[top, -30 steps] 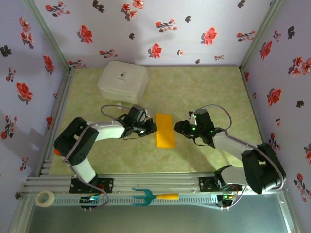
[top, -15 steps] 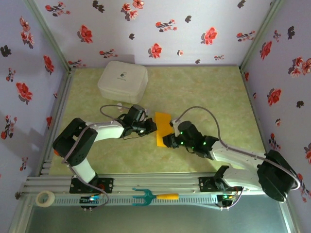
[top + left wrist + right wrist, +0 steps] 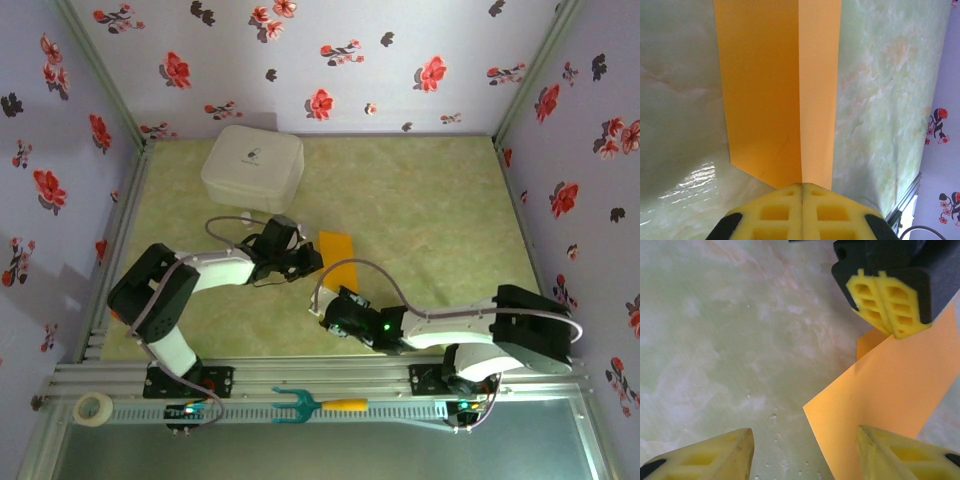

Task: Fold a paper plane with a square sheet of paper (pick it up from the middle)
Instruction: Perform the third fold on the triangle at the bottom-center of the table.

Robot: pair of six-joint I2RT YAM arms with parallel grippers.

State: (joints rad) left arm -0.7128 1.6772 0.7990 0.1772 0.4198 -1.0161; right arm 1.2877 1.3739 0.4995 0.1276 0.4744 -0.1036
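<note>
The orange-yellow paper (image 3: 338, 250) is folded into a long rectangle, not a pointed dart. A straight crease runs down its middle (image 3: 790, 90). My left gripper (image 3: 303, 262) is shut on its left edge, yellow pads (image 3: 785, 212) pressed together over the crease end. My right gripper (image 3: 325, 300) is low at the paper's near end and stands open. Its two fingertips (image 3: 740, 452) straddle bare table and the paper's near corner (image 3: 880, 390), with the right tip lying over the sheet. The left gripper's pads (image 3: 885, 305) show pinching the sheet, which lifts off the table there.
A white lidded box (image 3: 253, 165) stands at the back left of the green mat (image 3: 430, 200). On the front rail lie a tape roll (image 3: 93, 407) and a teal fork with an orange handle (image 3: 310, 404). Flowered walls close in three sides.
My right arm has swung from the paper's right side to its near end, stretching left across the front. The left gripper has kept its hold and barely moved.
</note>
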